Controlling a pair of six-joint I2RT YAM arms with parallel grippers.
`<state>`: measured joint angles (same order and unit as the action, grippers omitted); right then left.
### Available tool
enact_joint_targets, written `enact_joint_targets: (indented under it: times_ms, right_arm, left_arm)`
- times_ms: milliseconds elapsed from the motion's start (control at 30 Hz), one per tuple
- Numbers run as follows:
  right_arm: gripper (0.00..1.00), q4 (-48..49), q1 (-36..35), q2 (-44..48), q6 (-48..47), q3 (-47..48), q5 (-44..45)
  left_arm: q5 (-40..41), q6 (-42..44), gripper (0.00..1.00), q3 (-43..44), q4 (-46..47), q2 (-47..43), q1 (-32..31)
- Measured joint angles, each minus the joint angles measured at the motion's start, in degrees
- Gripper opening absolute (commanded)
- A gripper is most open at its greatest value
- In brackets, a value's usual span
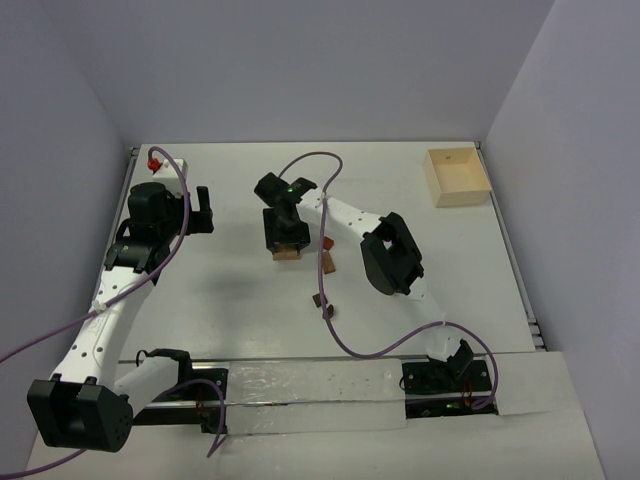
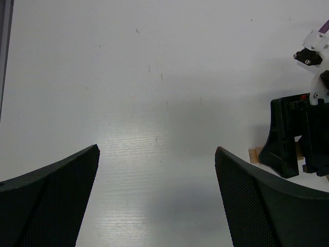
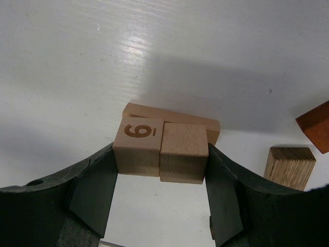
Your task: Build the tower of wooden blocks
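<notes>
Built as white links with black joint housings, left arm [image 1: 100,320] and right arm [image 1: 390,260] alike. Wired with looping purple cables [image 1: 318,154]. Shows red LED [image 1: 292,184] at right wrist. Ends in black curved fingers [image 2: 51,200], mesh-textured on left.

The white tabletop [image 3: 61,62] is smooth with a soft sheen. The two pale square wooden blocks [image 3: 183,153] and the light tan flat wooden piece [image 3: 180,117] under them look bare and matt with fine grain, while the brown wooden block [image 3: 289,167] shows coarse streaked grain and the reddish-brown block [image 3: 316,126] a smoother stained face. The black fingers [image 2: 51,200] of the left hand [image 2: 157,154] are matt plastic with a fine dotted texture.
</notes>
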<state>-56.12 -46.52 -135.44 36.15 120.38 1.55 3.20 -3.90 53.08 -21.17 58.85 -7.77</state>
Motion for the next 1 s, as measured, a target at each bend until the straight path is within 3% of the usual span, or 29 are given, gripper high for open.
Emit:
enact_joint_targets:
  times_ms: [367, 567, 667, 1000]
  right_arm:
    - [0.11, 0.0, 0.0, 0.0, -0.03, 0.0, 0.4]
    - [0.18, 0.0, 0.0, 0.0, -0.06, 0.0, 0.38]
    - [0.29, 0.01, 0.0, 0.0, -0.18, 0.0, 0.38]
    - [0.4, 0.06, 0.0, 0.0, -0.23, -0.05, 0.36]
  left_arm:
    - [0.0, 0.0, 0.99, -0.02, 0.02, 0.0, 0.0]
    - [0.0, 0.0, 0.99, -0.02, 0.02, 0.0, 0.0]
    - [0.0, 0.0, 0.99, -0.03, 0.02, 0.0, 0.0]
    - [0.01, 0.0, 0.99, -0.24, 0.11, -0.01, 0.0]
